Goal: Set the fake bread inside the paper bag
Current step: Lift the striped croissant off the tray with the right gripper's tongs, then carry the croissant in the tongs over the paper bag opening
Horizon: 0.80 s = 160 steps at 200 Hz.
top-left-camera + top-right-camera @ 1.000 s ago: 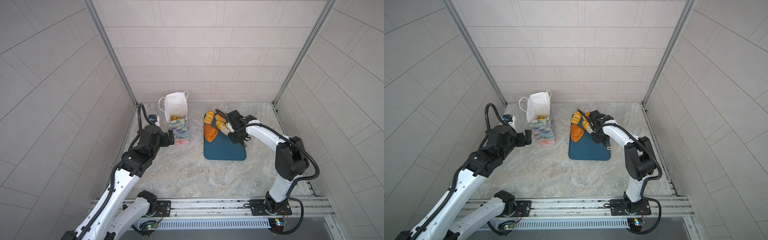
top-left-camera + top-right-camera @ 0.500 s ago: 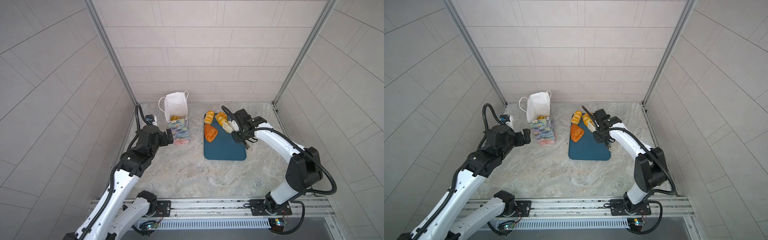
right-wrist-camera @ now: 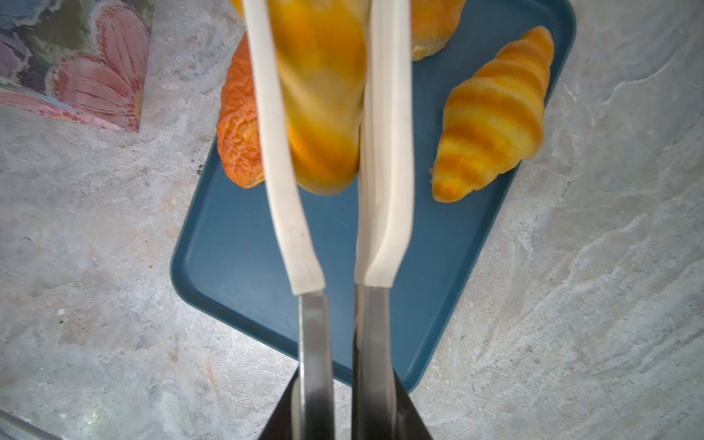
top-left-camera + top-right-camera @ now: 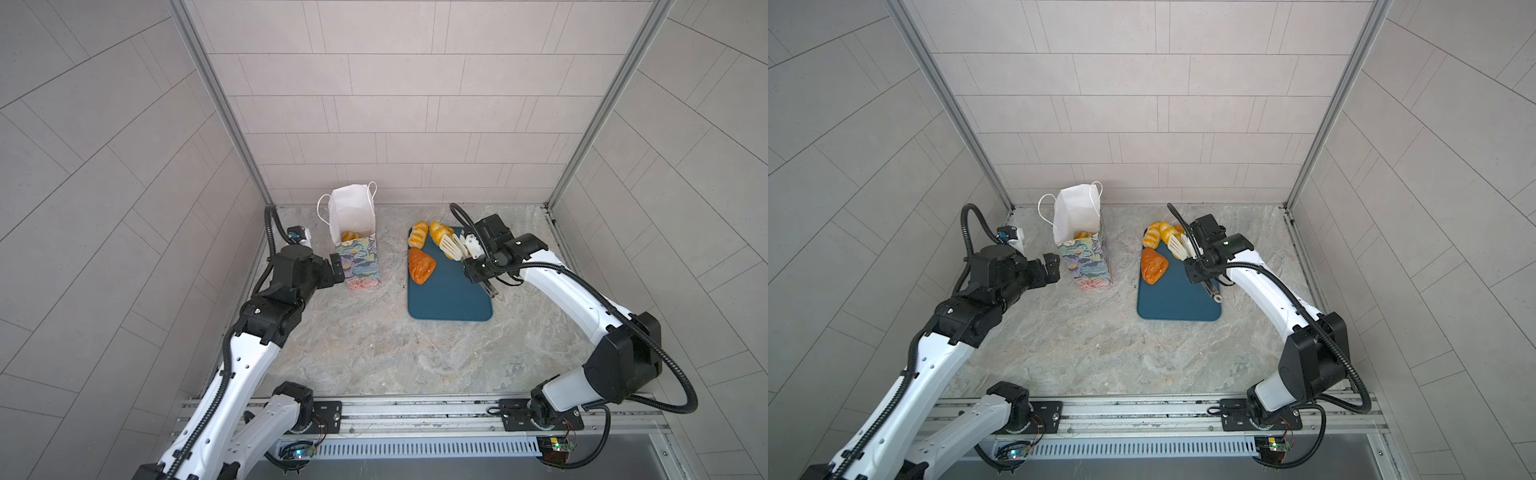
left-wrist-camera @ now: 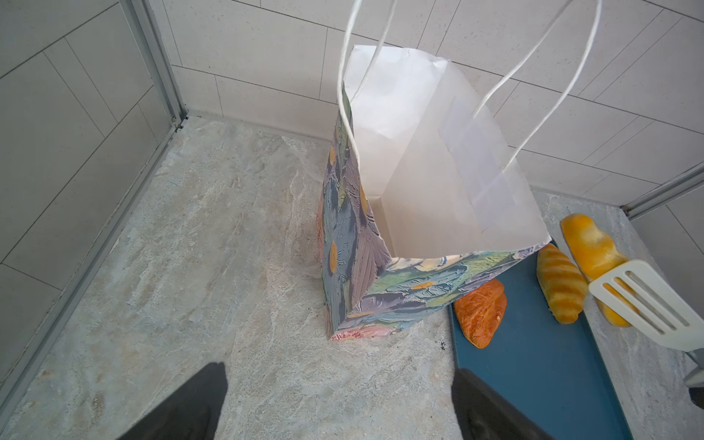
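- Over the far end of the teal tray (image 4: 449, 299): right gripper (image 3: 343, 415), clamped round the metal handles of white-bladed tongs (image 3: 384, 152). The blades pinch a yellow roll (image 3: 324, 114) along both flanks. The wrist view looks straight down, so whether the roll is clear of the tray cannot be told.
- On the same tray: striped croissant (image 3: 491, 118), apart from the blades; darker orange triangular piece (image 4: 420, 266), just beside the held roll.
- Left of the tray in both top views, a strip of bare table (image 4: 395, 291) between: paper bag (image 4: 359, 266), upright, mouth open, cord handles (image 4: 318, 209) standing above the rim. At least one golden piece (image 4: 350, 236) lies inside.
- At the bag's near side: left gripper (image 5: 339, 404), jaws spread wide, empty, short of the paper.
- Risk, slip: glossy roll between smooth blades; it may pivot or drop on the carry across the table.
- Risk, snag: the handles loop over a narrow mouth; blades or roll could catch a cord and tip the unbraced bag.
- Risk, knock: the triangular piece sits close enough to be nudged off the tray edge as the roll rises.
- Risk, grip: the tongs could twist in the gripper and spring apart.
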Each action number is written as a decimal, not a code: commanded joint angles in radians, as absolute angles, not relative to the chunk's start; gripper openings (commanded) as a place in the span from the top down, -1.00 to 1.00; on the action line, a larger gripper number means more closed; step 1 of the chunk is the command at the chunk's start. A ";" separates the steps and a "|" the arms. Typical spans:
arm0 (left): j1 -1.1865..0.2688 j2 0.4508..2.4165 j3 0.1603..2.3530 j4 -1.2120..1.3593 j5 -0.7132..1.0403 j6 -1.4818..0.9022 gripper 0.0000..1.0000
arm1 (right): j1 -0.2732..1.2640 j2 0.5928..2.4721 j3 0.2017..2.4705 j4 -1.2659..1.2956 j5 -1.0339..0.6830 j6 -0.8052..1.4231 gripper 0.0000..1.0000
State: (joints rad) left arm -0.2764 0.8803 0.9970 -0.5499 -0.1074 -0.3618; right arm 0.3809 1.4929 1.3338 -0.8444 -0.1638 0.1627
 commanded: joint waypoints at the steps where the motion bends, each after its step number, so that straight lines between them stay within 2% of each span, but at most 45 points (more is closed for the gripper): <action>1: -0.256 0.880 1.034 -0.537 -0.067 -0.353 -1.00 | 0.393 1.437 1.369 -0.795 -0.228 0.194 0.40; 160: -0.162 0.883 1.014 -0.531 0.008 -0.351 -1.00 | 0.601 1.485 1.606 -0.789 -0.242 0.223 0.39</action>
